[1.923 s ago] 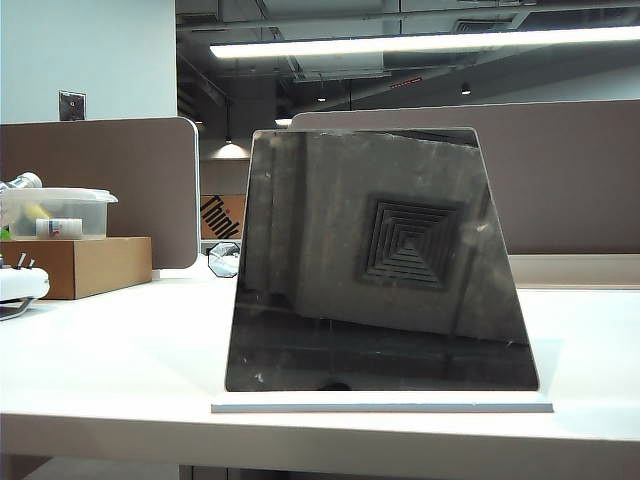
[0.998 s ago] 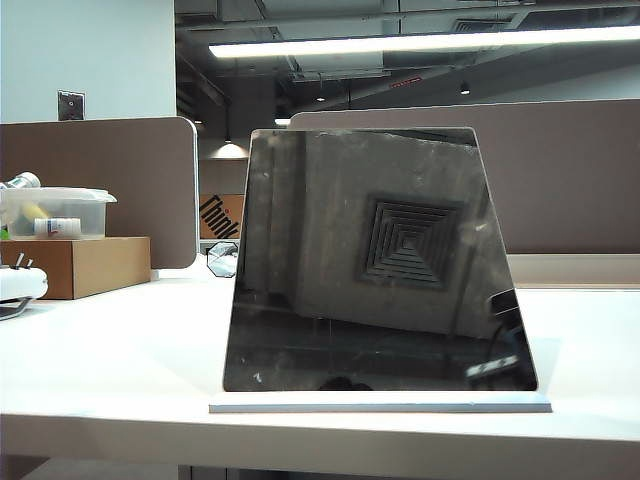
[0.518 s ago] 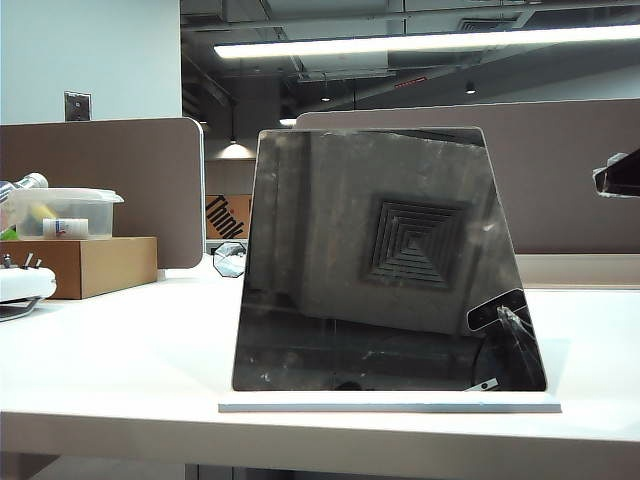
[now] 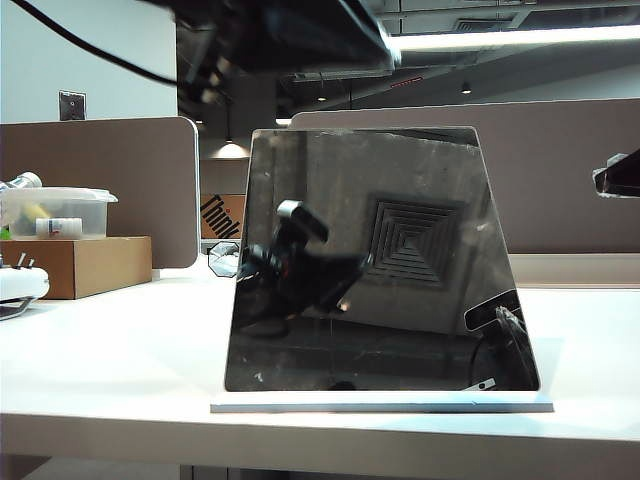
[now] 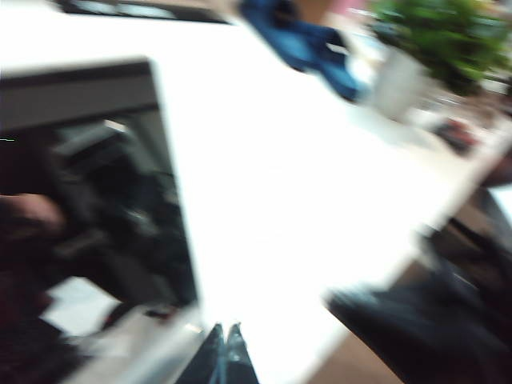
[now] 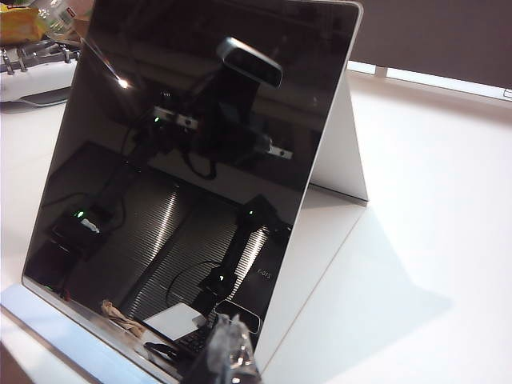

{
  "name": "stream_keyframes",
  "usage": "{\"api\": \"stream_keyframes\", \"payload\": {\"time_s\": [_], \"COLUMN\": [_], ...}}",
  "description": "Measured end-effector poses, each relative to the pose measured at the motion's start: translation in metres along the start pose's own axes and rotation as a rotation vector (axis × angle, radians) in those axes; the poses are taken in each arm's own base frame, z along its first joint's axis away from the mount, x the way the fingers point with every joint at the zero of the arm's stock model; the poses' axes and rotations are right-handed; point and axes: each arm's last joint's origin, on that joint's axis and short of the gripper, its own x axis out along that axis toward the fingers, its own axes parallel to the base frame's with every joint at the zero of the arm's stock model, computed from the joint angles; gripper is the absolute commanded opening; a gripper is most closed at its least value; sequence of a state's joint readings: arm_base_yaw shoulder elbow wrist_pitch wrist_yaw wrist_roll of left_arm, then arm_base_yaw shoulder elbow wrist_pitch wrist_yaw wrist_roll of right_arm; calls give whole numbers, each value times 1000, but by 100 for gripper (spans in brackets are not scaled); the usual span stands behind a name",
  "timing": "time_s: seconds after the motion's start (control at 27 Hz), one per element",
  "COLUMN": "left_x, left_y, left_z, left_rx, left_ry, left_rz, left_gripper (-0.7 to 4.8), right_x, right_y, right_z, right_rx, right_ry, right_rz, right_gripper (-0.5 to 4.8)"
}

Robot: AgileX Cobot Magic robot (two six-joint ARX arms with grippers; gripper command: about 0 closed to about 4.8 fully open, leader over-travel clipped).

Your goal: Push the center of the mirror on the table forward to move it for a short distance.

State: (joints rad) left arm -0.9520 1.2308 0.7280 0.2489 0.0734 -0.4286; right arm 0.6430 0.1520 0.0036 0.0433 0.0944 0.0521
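Both grippers have their fingers pressed together, empty: the right gripper (image 6: 232, 352) in the air off to the mirror's (image 4: 375, 260) right, the left gripper (image 5: 224, 356) high in front of it. The mirror stands tilted on the table (image 4: 110, 350). "Think" lettering (image 4: 218, 218) shows behind.

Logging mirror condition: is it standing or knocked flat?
Standing. The mirror leans back on its white base, propped by a rear panel in the right wrist view.
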Motion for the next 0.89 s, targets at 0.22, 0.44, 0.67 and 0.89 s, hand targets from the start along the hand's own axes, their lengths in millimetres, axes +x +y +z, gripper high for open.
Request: {"api": "stream_keyframes", "payload": {"time_s": [0.22,0.44,0.67,0.89], "left_x": [33,53,64,80], "left_y": [1,16,26,50], "left_z": [-13,-37,-43,-29], "left_rx": [12,-13,-30,-58], "left_ry": [-13,51,32,16], "left_rz": [274,395,441,473], "left_gripper": [-5,-5,-5,-5], "right_x": [0,0,0,0], "right_y": [0,0,0,-2], "right_z": [0,0,0,0], "right_rx": [0,0,0,1], "right_ry": [0,0,0,-1], "right_rz": [-8,-10,-10,-21], "right_gripper": [-5,-5,-5,-5]}}
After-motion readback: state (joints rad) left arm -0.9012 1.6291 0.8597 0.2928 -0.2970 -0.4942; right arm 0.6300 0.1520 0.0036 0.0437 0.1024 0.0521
